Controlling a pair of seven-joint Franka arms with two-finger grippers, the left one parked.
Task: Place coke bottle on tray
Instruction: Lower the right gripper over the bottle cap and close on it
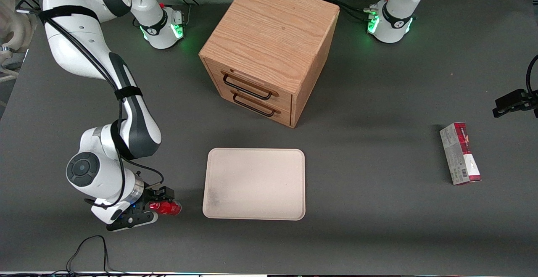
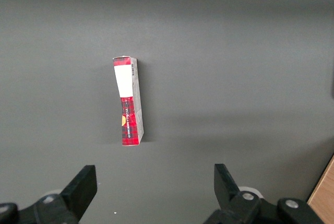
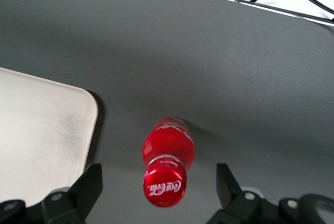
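The coke bottle (image 1: 168, 208), small and red, rests on the dark table beside the tray's near corner, toward the working arm's end. In the right wrist view the bottle (image 3: 168, 153) shows its red cap toward the camera. My right gripper (image 1: 157, 207) is open, with its two fingers (image 3: 86, 188) hanging well above the table and clear gaps between them and the bottle. The cream tray (image 1: 254, 184) lies flat with nothing on it, and its rounded corner (image 3: 47, 130) is close beside the bottle.
A wooden two-drawer cabinet (image 1: 269, 50) stands farther from the front camera than the tray. A red-and-grey carton (image 1: 460, 153) lies toward the parked arm's end; it also shows in the left wrist view (image 2: 129, 101). Cables run along the table's near edge.
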